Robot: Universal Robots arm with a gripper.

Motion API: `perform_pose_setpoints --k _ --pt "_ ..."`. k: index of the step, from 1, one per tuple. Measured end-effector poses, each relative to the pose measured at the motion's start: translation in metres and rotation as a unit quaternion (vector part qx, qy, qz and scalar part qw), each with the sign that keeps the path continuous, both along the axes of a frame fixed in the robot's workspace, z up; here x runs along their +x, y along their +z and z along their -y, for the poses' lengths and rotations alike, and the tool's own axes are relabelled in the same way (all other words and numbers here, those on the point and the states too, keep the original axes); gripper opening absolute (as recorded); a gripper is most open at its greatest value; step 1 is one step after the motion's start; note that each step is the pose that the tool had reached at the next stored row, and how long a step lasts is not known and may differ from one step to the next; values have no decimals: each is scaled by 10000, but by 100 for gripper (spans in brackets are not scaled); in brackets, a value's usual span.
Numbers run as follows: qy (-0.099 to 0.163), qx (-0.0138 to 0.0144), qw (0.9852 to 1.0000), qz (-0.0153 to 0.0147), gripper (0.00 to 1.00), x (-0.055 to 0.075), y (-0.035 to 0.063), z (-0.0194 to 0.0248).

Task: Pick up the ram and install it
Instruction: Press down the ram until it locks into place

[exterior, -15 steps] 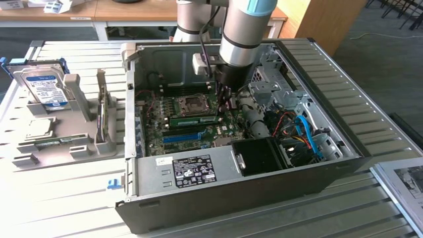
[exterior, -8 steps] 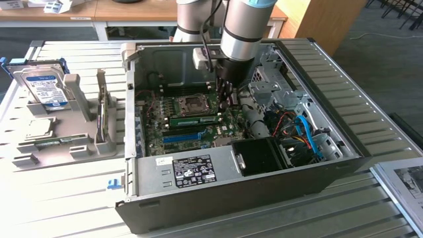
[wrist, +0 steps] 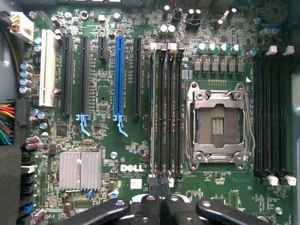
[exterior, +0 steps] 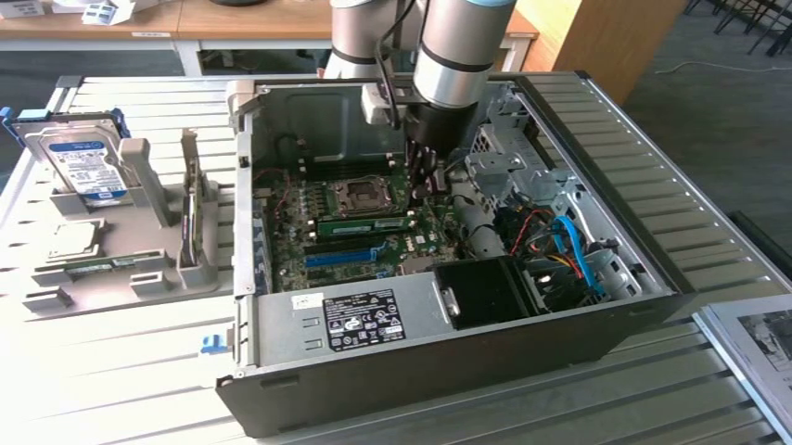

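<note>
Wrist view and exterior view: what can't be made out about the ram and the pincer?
Ram, exterior view: too small to tell whether it is fully seated.
Pincer, exterior view: too small to tell whether it touches the ram.
Pincer, wrist view: cut off by the picture edge.
Hard drive label, exterior view: too small to read.

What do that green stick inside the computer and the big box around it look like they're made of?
The ram looks like green circuit board, matte, with small dark chips along it. The computer case looks like sheet metal: dark painted outside, bare grey folded edges and punched holes inside. Neither can be confirmed by look alone.
</note>
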State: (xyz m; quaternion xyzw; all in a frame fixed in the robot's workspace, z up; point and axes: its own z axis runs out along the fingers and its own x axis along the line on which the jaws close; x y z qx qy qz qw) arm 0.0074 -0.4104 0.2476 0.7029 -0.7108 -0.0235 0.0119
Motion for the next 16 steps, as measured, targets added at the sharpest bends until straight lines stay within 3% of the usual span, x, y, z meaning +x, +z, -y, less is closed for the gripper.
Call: perform_pose_setpoints --k 4,16 --pt "1 -1 10000 0 10 -51 1 1" --pt "0 11 10000 33 10 -441 1 0"
